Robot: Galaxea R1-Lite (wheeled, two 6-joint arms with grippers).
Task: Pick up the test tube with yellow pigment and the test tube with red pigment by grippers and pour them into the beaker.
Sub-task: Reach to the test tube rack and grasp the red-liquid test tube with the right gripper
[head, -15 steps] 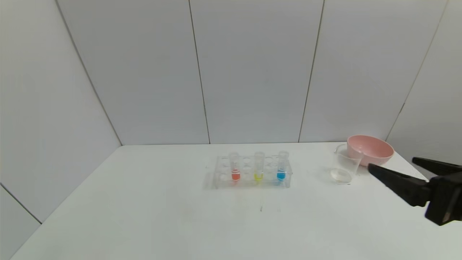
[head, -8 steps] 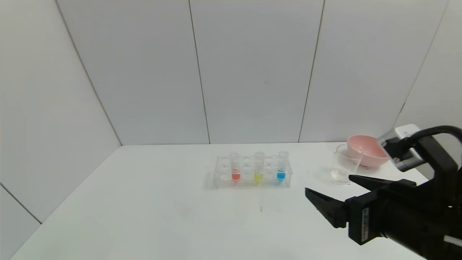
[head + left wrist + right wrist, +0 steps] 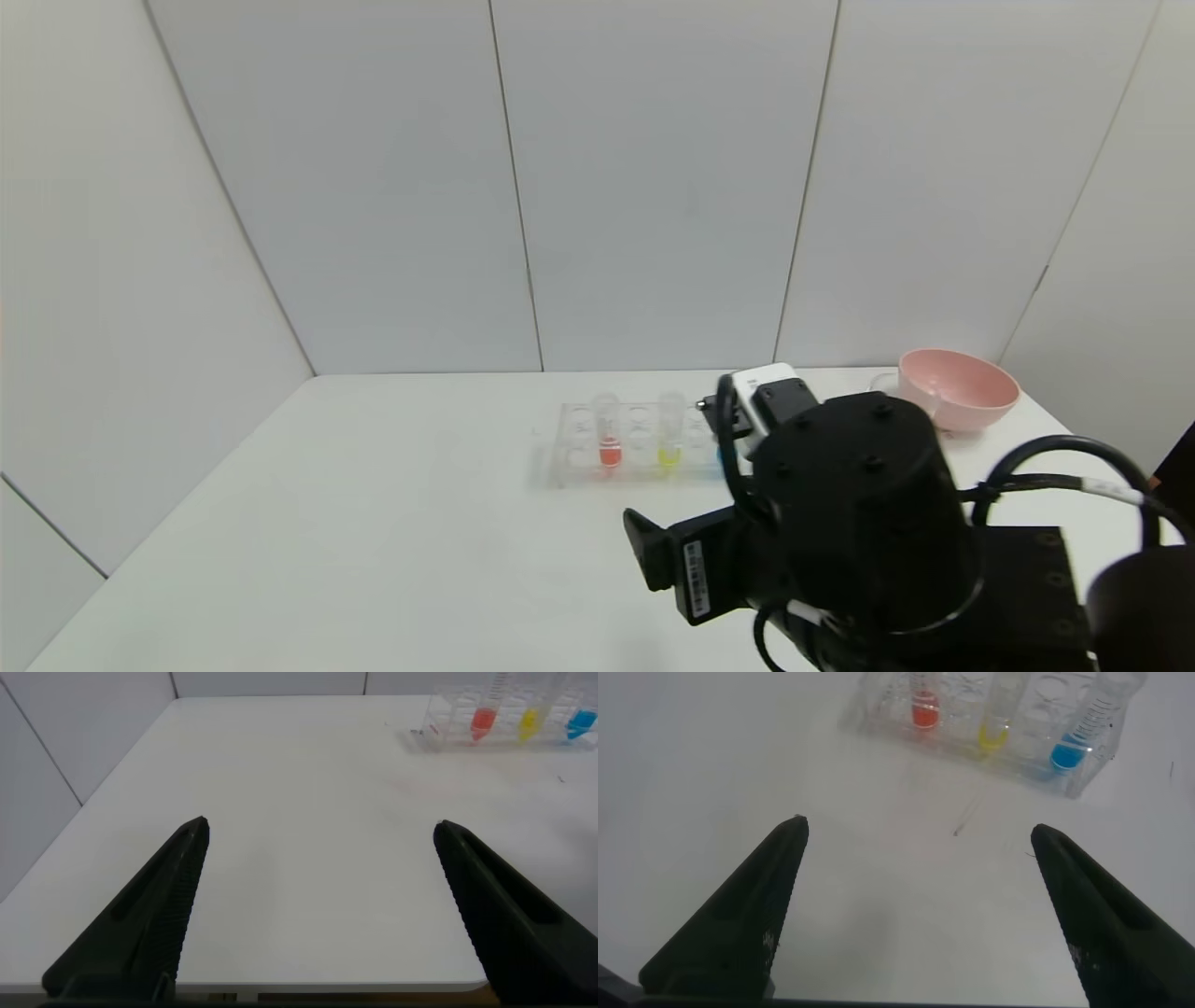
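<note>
Head view showed, near the centre, the small clear tube with red-orange liquid [image 3: 608,431] and beside it the small clear tube with yellow liquid [image 3: 669,430], both upright in a clear plastic rack [image 3: 569,459]. The black right gripper [image 3: 920,915], fingers spread wide and empty, faced the rack in its wrist view, both tubes ahead toward the upper frame edge. The left gripper [image 3: 322,905], also spread, sat well apart, so the right arm looked nearer. The beaker was hidden
</note>
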